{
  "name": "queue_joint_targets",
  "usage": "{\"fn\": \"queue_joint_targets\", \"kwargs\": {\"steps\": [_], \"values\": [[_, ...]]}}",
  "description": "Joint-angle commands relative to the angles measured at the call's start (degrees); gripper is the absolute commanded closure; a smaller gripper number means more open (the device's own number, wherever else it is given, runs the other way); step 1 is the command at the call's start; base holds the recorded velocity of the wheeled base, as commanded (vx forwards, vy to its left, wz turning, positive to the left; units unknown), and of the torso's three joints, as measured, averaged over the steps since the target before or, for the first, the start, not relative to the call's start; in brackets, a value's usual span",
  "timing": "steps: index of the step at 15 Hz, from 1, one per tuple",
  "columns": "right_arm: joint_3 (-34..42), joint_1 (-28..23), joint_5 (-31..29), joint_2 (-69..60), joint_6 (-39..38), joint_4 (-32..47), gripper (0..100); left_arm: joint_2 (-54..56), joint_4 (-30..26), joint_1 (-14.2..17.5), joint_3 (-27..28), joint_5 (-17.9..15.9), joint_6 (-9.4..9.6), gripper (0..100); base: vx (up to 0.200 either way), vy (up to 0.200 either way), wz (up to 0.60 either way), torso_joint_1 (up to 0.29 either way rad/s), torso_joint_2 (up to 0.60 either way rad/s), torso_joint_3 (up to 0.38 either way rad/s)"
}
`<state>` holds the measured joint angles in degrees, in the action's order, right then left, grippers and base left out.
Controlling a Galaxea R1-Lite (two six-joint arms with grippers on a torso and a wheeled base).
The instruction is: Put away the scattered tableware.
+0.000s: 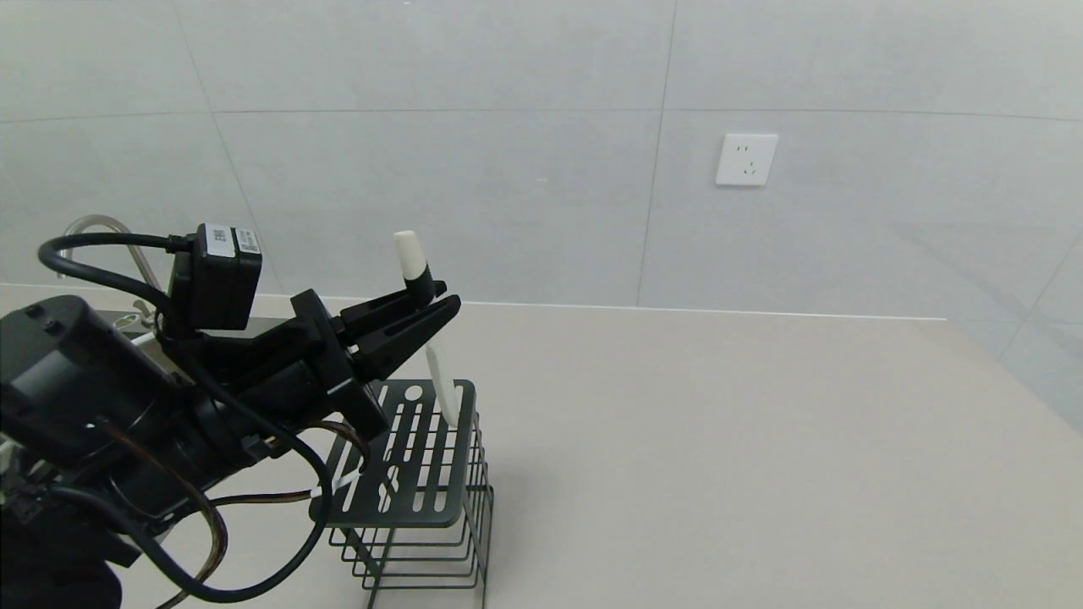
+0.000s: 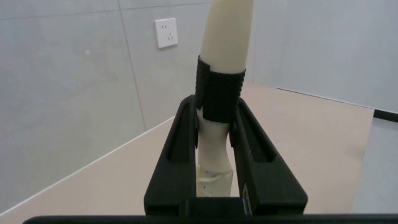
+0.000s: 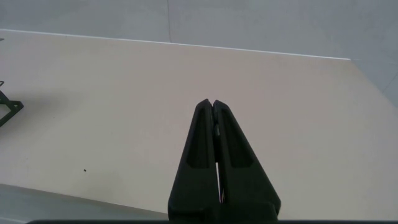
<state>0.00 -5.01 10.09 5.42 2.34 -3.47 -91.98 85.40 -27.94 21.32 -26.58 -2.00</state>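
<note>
We see the left claw closed on a long cream-white utensil, which it pinches part-way down the shaft between its ribbed black pads. The utensil stands nearly upright, tilted slightly. Its rounded top rises above the claw, and its flat lower end hangs down to the far corner of the dark metal wire rack with a slotted top plate. From the head view we cannot tell whether the lower end has already entered a slot or only rests against the plate.

The right claw is closed on nothing, its two fingers pressed together above the bare beige surface, well away from the rack. A white wall socket sits on the grey tiled wall behind.

We judge the step in hand to be seating the utensil in the rack. To do it well, we would bring the shaft upright so the lower end lines up with one slot rather than bridging two. We would then lower it straight down without sideways push, since the rack looks light and could slide or tip on the smooth surface. We would open the claw only once the utensil is supported by the plate, and only wide enough to free it. We would then lift straight up so the pads do not drag the handle back out.
</note>
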Motion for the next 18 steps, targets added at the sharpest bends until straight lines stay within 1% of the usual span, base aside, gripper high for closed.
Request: {"fn": "queue_joint_targets", "kwargs": {"steps": [1, 3, 7, 10, 18], "values": [[0.00, 0.00, 0.01, 0.11, 0.03, -0.04, 100, -0.48, -0.05, -0.01, -0.32, 0.03, -0.02, 100, 0.000, 0.000, 0.00, 0.000, 0.00, 0.000], [0.00, 0.00, 0.01, 0.11, 0.03, -0.04, 100, -1.63, 0.12, -0.01, -0.58, 0.03, 0.07, 100, 0.000, 0.000, 0.00, 0.000, 0.00, 0.000], [0.00, 0.00, 0.01, 0.11, 0.03, -0.04, 100, -3.30, 0.83, -0.10, -1.55, -0.06, 0.94, 100, 0.000, 0.000, 0.00, 0.000, 0.00, 0.000], [0.00, 0.00, 0.01, 0.11, 0.03, -0.04, 100, -3.21, 1.79, -0.10, -3.48, -0.06, 0.86, 100, 0.000, 0.000, 0.00, 0.000, 0.00, 0.000], [0.00, 0.00, 0.01, 0.11, 0.03, -0.04, 100, -4.00, 1.97, -0.10, -3.30, -0.06, 0.77, 100, 0.000, 0.000, 0.00, 0.000, 0.00, 0.000]]}}
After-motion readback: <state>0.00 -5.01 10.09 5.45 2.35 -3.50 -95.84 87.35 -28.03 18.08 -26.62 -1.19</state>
